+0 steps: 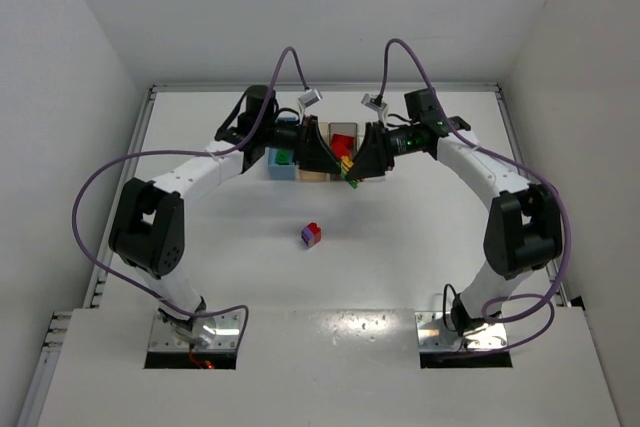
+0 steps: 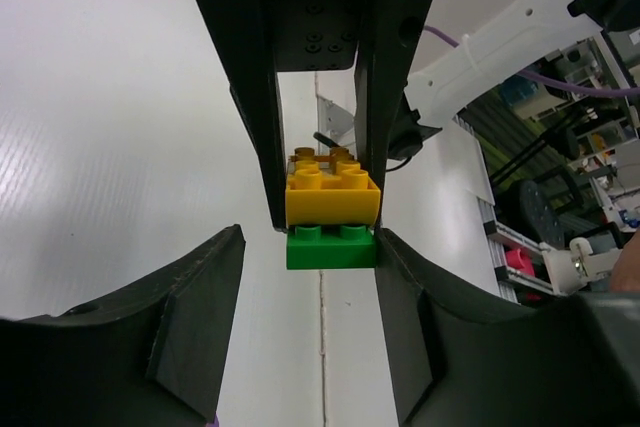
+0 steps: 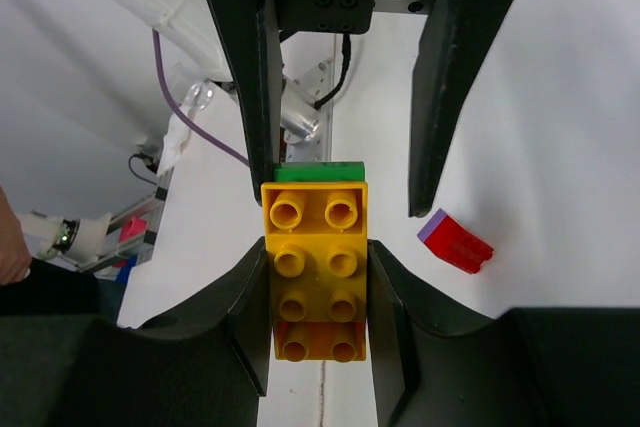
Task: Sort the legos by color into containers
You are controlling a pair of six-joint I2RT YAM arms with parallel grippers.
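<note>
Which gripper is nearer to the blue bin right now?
Left. In the top view, the left gripper hangs just to the right of the blue bin. The right gripper is farther right, beyond the yellow-and-green lego clump where the two meet.

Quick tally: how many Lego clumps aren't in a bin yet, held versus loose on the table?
Held, yellow-green clump in right gripper: 1
Loose, red-purple clump on table: 1
Total: 2
</note>
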